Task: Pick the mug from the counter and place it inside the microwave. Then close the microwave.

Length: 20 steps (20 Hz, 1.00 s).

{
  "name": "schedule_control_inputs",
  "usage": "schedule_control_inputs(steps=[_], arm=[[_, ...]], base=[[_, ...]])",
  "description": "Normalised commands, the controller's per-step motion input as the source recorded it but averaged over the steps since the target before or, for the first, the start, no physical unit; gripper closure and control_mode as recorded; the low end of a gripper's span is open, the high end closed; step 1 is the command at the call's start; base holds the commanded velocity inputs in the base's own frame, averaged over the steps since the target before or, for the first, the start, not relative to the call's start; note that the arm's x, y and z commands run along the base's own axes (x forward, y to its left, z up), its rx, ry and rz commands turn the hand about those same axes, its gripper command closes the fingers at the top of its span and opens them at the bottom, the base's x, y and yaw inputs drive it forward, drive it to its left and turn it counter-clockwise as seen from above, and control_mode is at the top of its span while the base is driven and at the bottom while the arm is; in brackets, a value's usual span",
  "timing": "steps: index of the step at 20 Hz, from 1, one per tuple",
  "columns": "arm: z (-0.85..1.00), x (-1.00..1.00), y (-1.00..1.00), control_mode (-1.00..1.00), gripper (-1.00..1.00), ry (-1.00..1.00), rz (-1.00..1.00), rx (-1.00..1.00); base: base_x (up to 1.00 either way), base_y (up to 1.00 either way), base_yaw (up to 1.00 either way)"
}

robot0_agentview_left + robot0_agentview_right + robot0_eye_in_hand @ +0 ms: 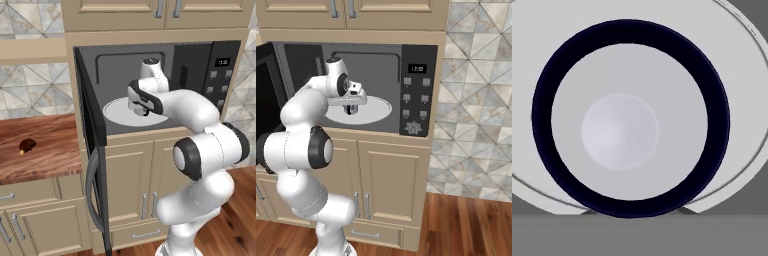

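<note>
- Tool (350,108): clamped on the mug (630,117), inside the microwave (195,65), above its turntable plate (117,111).
- Step: placing.
- Your next move: lower, release, withdraw, shut door (92,135).

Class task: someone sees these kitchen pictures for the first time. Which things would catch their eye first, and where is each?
First, the big white robot arm reaching into the large black built-in microwave, whose door hangs wide open. Next, in the hand view, the small light-grey mug with a dark rim, seen from straight above, over the white round turntable plate. A small dark-brown lump lies on the reddish-brown wooden counter.
</note>
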Motion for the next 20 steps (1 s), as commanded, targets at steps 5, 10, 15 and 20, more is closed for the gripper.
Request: schedule_control_inputs(steps=[5, 10, 15, 20], arm=[[-0.22, 0.15, 0.00, -1.00, 1.00, 0.00, -0.04, 0.00], [-0.12, 0.14, 0.00, -1.00, 1.00, 0.00, -0.04, 0.00], [-0.11, 0.11, 0.00, -1.00, 1.00, 0.00, -0.03, 0.00], [-0.17, 0.03, 0.00, -1.00, 1.00, 0.00, -0.02, 0.00]], base=[[0.00, 0.00, 0.00], [0.00, 0.00, 0.00], [0.00, 0.00, 0.00], [0.00, 0.00, 0.00]])
